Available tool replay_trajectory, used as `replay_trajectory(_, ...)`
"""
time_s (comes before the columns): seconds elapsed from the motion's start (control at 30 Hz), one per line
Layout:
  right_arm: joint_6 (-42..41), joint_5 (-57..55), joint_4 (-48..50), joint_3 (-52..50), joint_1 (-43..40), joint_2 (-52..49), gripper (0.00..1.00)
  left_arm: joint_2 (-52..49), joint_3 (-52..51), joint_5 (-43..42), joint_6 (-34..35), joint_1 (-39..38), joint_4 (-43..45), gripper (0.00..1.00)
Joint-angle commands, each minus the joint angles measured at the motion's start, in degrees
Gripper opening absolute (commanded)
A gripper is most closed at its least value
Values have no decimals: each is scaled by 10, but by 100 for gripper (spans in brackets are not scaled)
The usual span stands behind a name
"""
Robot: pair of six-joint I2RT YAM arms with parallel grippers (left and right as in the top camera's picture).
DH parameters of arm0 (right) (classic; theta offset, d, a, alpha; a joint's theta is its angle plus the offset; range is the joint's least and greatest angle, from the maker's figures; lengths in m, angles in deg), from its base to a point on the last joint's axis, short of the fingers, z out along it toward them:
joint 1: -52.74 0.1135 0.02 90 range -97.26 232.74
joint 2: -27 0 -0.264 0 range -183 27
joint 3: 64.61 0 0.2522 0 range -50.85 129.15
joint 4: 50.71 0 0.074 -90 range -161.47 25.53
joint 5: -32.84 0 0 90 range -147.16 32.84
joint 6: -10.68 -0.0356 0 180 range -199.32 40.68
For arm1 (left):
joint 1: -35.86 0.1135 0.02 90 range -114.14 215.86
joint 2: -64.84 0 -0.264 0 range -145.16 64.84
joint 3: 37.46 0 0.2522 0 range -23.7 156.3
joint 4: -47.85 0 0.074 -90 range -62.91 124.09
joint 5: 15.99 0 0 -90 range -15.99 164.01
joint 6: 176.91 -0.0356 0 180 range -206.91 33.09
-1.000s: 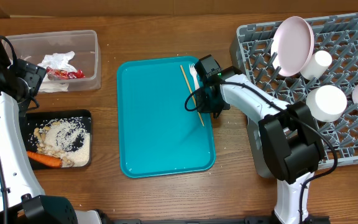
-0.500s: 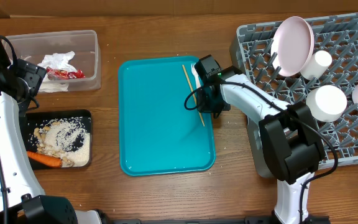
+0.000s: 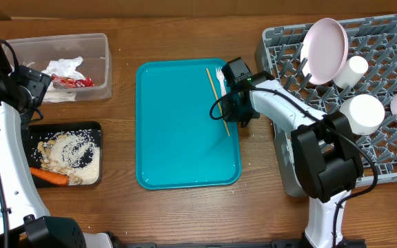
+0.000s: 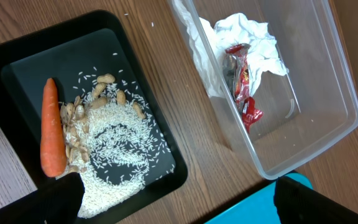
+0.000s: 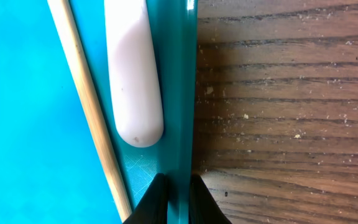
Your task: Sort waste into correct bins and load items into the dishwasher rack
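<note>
1. Teal tray [image 3: 178,138] has slid a little to the right across the bench [image 3: 185,34] over the last second, and its right rim now lies nearer the dishwasher rack [image 3: 271,38] than it did
2. We see why in the wrist view: the right pincer [image 5: 178,194] is clamped on the tray's right rim, one finger inside the lip and one outside. The arm is dragging the tray, not lifting anything off it
3. The white fork [image 5: 134,68] and the wooden stick [image 5: 89,106] have ridden along with the tray. They lie side by side just inside that rim, clear of the fingers, and neither is held
4. We judge that the drag brings these two within easier reach of the rack. They look like the last items to load, since the plate [image 3: 324,49] and the other white crockery [image 3: 362,114] already stand in it
5. The left pincer [image 4: 179,186] has not moved and its fingers stand wide apart on nothing. Below it the clear tub [image 4: 344,112] holds napkins [image 4: 247,31] and the red wrapper [image 4: 244,81], and the black tray [image 4: 17,56] holds rice [image 4: 114,168] and the carrot [image 4: 51,127], so the waste looks sorted to us
</note>
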Motion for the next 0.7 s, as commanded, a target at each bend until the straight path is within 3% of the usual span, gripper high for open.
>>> replay_trajectory(0.0, 29, -39, 0, -8, -6, -7, 4, -2, 4, 2, 5, -1, 1, 100)
replay_trajectory(0.17, 21, -39, -9, -8, -6, -7, 5, -2, 4, 2, 5, -1, 1, 100)
replay_trajectory(0.3, 10, -38, -22, 2, -6, -3, 34, -2, 4, 2, 5, -1, 1, 100)
replay_trajectory(0.43, 9, -38, -55, 31, -6, 17, 46, -2, 4, 2, 5, -1, 1, 100)
replay_trajectory(0.57, 9, -38, -85, 59, -6, 54, 70, -2, 4, 2, 5, -1, 1, 100)
replay_trajectory(0.6, 9, -33, -98, 68, -6, 74, 83, -2, 4, 2, 5, -1, 1, 100)
replay_trajectory(0.67, 10, 22, -113, 78, -6, 118, 88, -2, 4, 2, 5, -1, 1, 100)
